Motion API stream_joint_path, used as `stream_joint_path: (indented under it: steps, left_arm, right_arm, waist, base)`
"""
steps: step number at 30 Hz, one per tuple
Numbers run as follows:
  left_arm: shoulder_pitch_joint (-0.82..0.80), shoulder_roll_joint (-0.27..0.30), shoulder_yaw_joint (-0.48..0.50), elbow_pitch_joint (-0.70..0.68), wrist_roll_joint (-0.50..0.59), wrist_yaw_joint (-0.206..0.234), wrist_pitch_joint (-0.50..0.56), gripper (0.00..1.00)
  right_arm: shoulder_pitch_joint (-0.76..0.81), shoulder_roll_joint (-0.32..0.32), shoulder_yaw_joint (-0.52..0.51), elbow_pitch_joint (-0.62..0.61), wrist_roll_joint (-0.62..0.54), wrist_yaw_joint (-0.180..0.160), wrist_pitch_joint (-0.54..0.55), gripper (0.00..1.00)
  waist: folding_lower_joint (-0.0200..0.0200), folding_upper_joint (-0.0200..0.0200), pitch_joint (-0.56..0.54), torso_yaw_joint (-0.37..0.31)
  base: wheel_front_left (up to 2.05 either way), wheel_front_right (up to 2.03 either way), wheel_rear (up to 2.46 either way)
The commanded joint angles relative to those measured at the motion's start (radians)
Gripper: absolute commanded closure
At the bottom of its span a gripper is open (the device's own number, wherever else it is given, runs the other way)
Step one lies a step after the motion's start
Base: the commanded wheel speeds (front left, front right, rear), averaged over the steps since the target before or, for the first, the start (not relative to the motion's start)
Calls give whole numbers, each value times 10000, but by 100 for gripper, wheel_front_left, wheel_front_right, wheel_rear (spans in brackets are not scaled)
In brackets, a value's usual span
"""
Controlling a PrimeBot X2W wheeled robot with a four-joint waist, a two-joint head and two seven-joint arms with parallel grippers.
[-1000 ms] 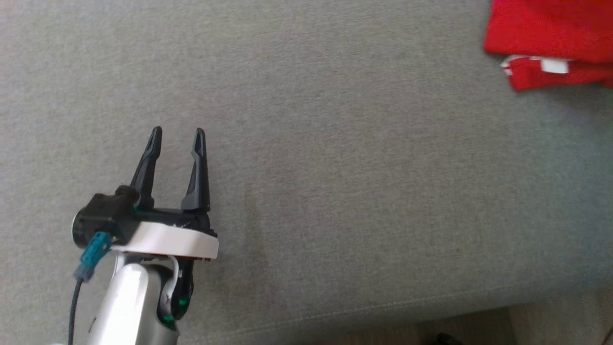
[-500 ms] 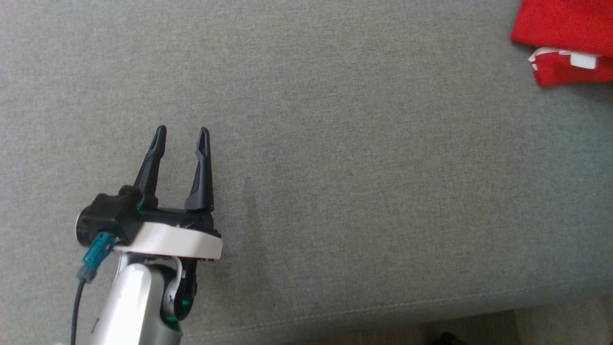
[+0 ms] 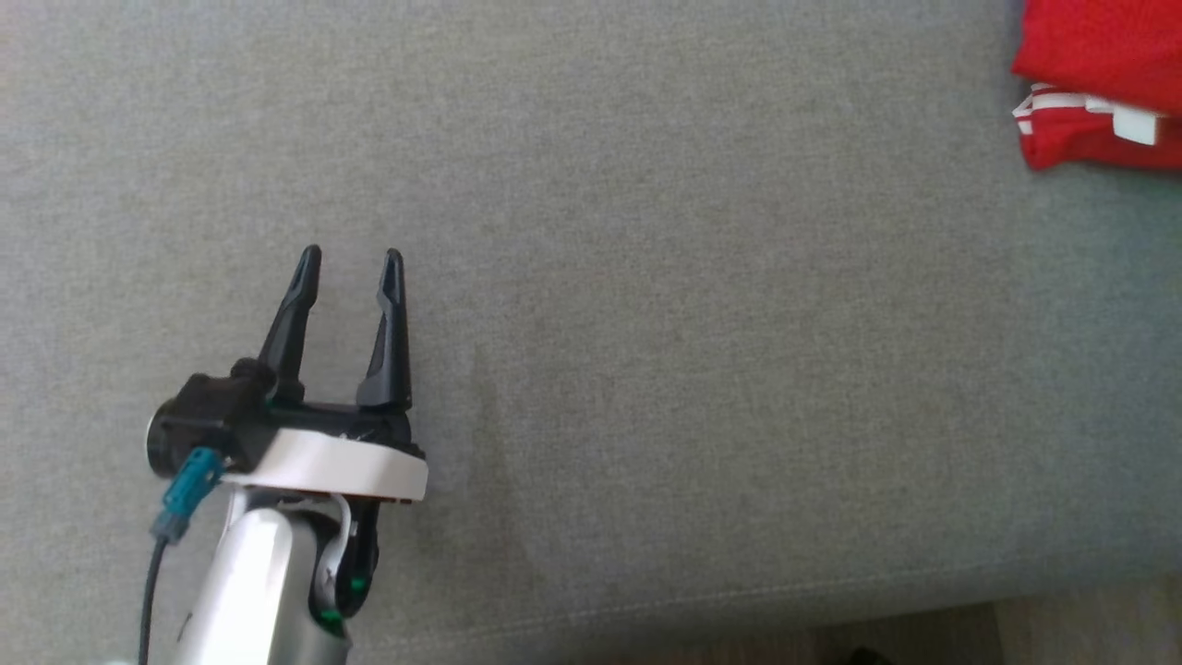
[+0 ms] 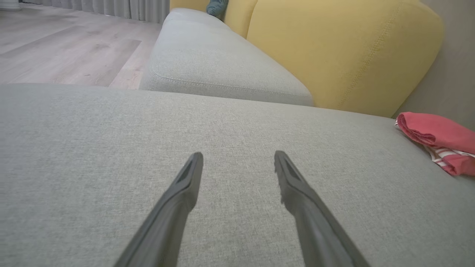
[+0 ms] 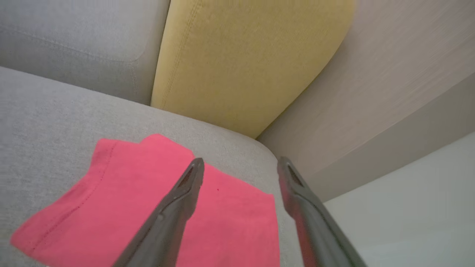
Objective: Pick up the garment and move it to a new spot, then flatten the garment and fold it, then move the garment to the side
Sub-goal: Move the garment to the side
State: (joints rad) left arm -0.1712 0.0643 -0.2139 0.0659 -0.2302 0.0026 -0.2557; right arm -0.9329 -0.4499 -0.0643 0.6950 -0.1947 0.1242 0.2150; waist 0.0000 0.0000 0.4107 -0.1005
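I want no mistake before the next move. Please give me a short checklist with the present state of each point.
1. Garment folded: ok, it lies in layers.
2. Garment set aside: ok, at the right end of the grey cushion.
3. Left end effector free: ok, open over bare cushion.
4. Right end effector released: ok, open and empty.
5. Right end effector clear of the garment: cannot tell, its height is unclear.

Red garment (image 3: 1099, 55), folded into a flat compact stack, white-striped trim (image 3: 1053, 100) and white tag (image 3: 1134, 125) showing at near edge, stitched hem along one side, lying on grey sofa seat (image 3: 646, 277), right end, near yellow back cushion (image 5: 241, 63)
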Motion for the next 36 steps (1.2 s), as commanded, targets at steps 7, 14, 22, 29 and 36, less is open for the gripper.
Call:
stream_joint_path:
  steps: [7, 14, 22, 29, 36]
  left_arm:
    - [-190, 15, 679, -215, -75, 268, -60, 0]
    - [83, -32, 889, 232, -199, 651, -60, 0]
    - [594, -70, 948, 913, -462, 888, -56, 0]
    - [1229, -91, 966, 1310, -670, 902, -59, 0]
    - [1561, -99, 787, 1506, -558, 806, -59, 0]
  right_arm:
    - [-100, 830, -83, -364, 513, 65, -1096, 0]
    - [815, 2267, -220, -755, 1224, 65, -2098, 0]
    - [2795, 3662, -52, -1597, 2112, 65, -2974, 0]
    - [5118, 3987, 122, -2706, 2712, 65, -3527, 0]
    - [6944, 3994, 757, -3505, 3468, 65, -4015, 0]
  waist:
    - [0, 0, -664, 32]
    - [0, 0, -1814, 125]
    - [0, 0, -3233, 271]
    - [0, 0, -4074, 464]
    - [0, 0, -4326, 748]
  base:
    - [0, 0, 0]
    - [0, 0, 0]
    - [0, 0, 0]
    - [0, 0, 0]
    - [0, 0, 0]
